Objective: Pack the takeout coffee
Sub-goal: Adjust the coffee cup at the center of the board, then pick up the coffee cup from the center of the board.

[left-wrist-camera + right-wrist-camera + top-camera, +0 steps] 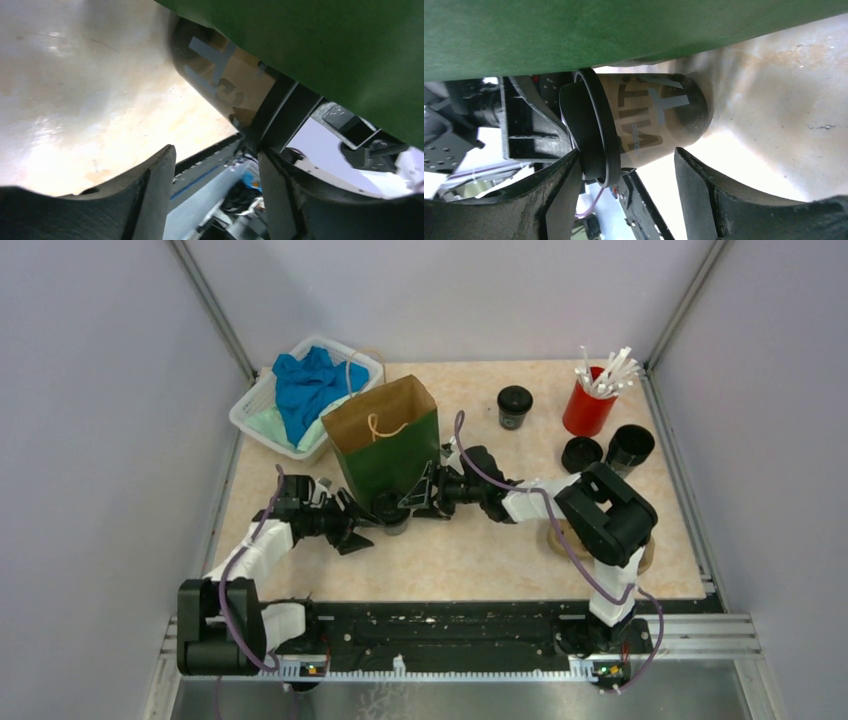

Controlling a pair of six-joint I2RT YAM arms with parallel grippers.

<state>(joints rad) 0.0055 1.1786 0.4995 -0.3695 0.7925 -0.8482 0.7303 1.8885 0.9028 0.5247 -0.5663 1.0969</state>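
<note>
CROWDED APPROACH: You are bringing both arms in on one small black disposable cup (392, 512) with a round black lid (596, 135). It is standing on the beige table (470, 555) at six o'clock of the tall green paper bag (385, 445), close against the bag's wall. With fingers closing in from nine and three o'clock, a stray nudge risks tipping the cup, popping its lid or shoving the light bag askew. The left gripper (215, 150) is standing released, its jaws partly spread on nothing, with the cup just past its tips. The right gripper (626, 155) is also unclenched. The lid's rim is seemingly brushing one finger, but you are not grasping anything yet.
</note>
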